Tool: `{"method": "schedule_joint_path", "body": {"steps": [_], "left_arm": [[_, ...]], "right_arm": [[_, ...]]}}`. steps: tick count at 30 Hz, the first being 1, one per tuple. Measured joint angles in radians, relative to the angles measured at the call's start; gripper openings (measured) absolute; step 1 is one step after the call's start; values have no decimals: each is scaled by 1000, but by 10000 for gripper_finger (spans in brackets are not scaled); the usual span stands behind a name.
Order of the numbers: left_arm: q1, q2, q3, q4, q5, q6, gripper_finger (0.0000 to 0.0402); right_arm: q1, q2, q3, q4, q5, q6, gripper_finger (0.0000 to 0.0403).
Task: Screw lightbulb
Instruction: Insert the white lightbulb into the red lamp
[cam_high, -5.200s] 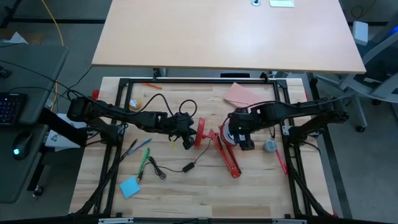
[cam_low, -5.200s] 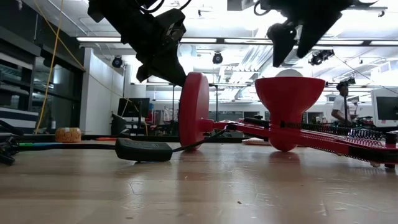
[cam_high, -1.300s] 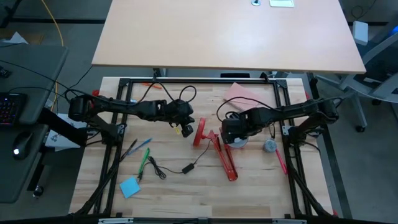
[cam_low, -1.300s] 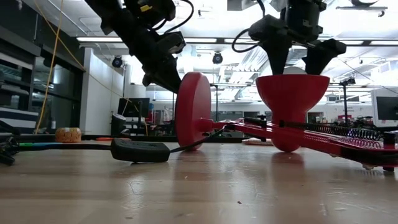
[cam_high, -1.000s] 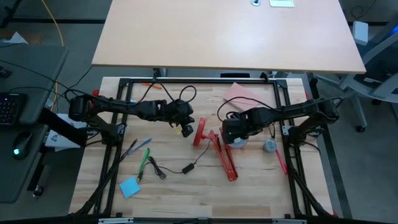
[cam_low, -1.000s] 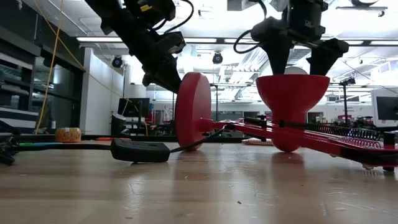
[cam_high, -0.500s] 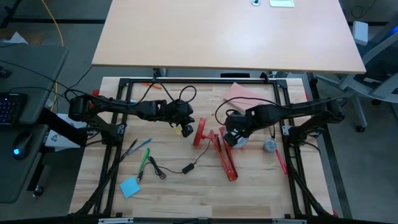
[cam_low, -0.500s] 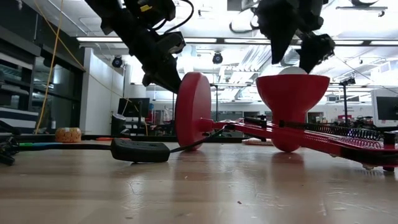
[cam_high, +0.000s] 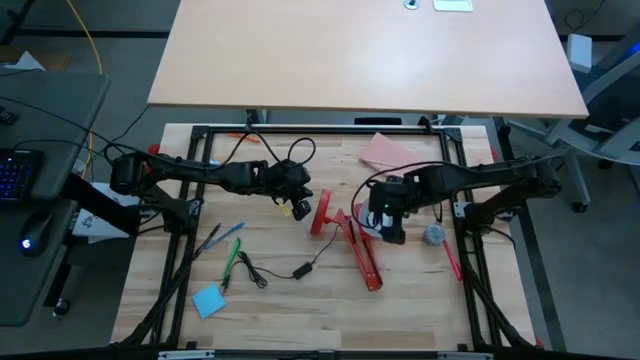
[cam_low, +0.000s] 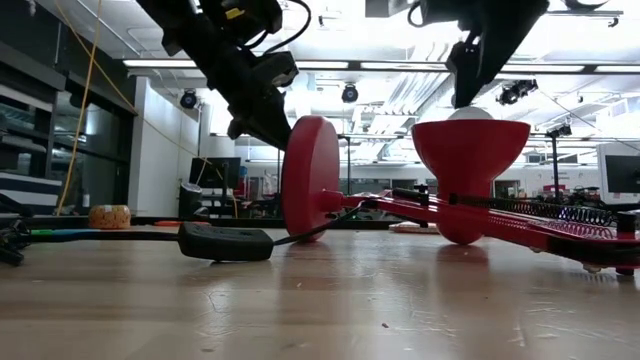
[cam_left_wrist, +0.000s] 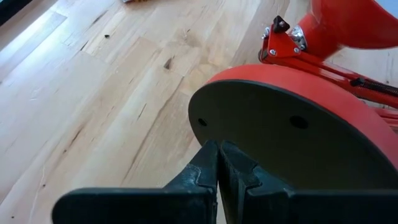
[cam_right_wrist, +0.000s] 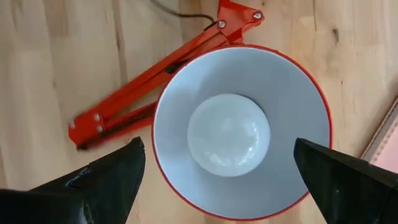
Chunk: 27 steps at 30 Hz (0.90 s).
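On the wooden table (cam_high: 270, 300), right claw (cam_right_wrist: 217, 180) hangs spread above the lightbulb (cam_right_wrist: 229, 134); left claw (cam_left_wrist: 219, 163) closed beside the lamp base (cam_left_wrist: 292, 146)

Right end effector (cam_right_wrist: 217, 180) above lightbulb (cam_right_wrist: 229, 135), fingers still spread.

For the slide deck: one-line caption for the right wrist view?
Open right pincer above the red lamp shade, with the lightbulb seated inside.

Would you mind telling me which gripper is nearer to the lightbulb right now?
Right. The right gripper hangs open directly above the lightbulb, which sits inside the lamp shade. The left gripper is off at the lamp base, its fingertips together at the rim.
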Motion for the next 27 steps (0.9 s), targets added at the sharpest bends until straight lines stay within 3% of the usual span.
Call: {"method": "schedule_joint_path", "body": {"steps": [14, 19, 27], "left_arm": [[0, 0, 0, 0, -4, -14, 0], [0, 0, 0, 0, -7, -35, 0], [0, 0, 0, 0, -11, -40, 0]], "right_arm": [[69, 57, 1, 5, -14, -599, 399], [91, 81, 1, 8, 115, -635, 399], [51, 82, 1, 10, 112, -627, 393]]}}
